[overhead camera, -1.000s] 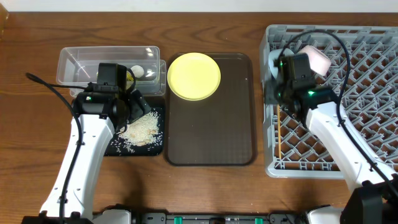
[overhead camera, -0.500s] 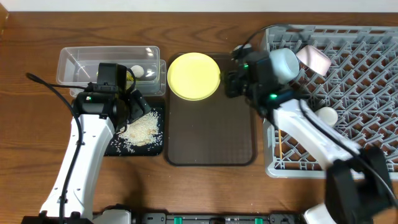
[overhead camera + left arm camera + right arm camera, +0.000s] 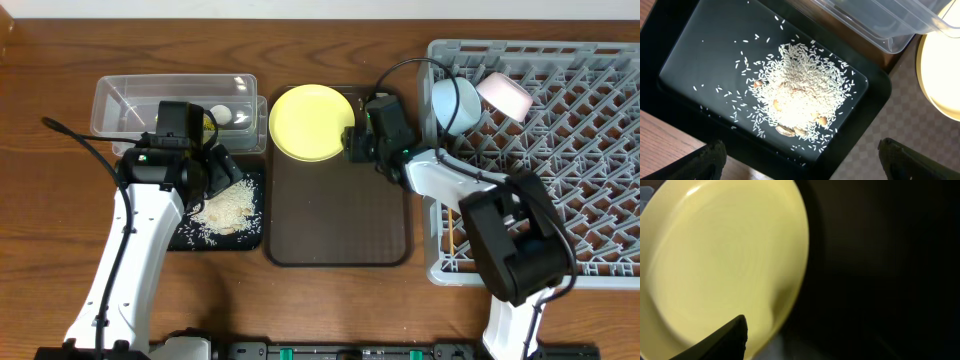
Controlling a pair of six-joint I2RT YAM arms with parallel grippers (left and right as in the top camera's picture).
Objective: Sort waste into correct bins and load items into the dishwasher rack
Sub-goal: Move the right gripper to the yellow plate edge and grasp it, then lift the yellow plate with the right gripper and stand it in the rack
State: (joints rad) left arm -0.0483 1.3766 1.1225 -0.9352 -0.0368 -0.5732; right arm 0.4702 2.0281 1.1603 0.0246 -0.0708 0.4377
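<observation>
The yellow plate (image 3: pixel 312 122) lies at the far end of the dark brown serving tray (image 3: pixel 338 215). My right gripper (image 3: pixel 354 141) is open at the plate's right rim. In the right wrist view one finger (image 3: pixel 722 340) hangs over the plate (image 3: pixel 725 260). My left gripper (image 3: pixel 222 172) is open and empty above the black tray (image 3: pixel 185 238), which holds rice (image 3: pixel 800 100). The clear tub (image 3: pixel 130 100) holds the white scrap (image 3: pixel 221 114) and the wrapper (image 3: pixel 208 126). The grey rack (image 3: pixel 560 150) holds a light blue bowl (image 3: pixel 456 101), a pink bowl (image 3: pixel 504 95) and chopsticks (image 3: pixel 450 236). The cup is hidden.
A few brown bits (image 3: pixel 786 131) lie in the rice pile. The clear tub's corner (image 3: pixel 890 30) lies just clear of the black tray's far side in the left wrist view. My right arm (image 3: pixel 500 215) stretches across the rack's left edge.
My right arm has swung left from over the rack to the yellow plate's right rim. The left arm has not moved.
</observation>
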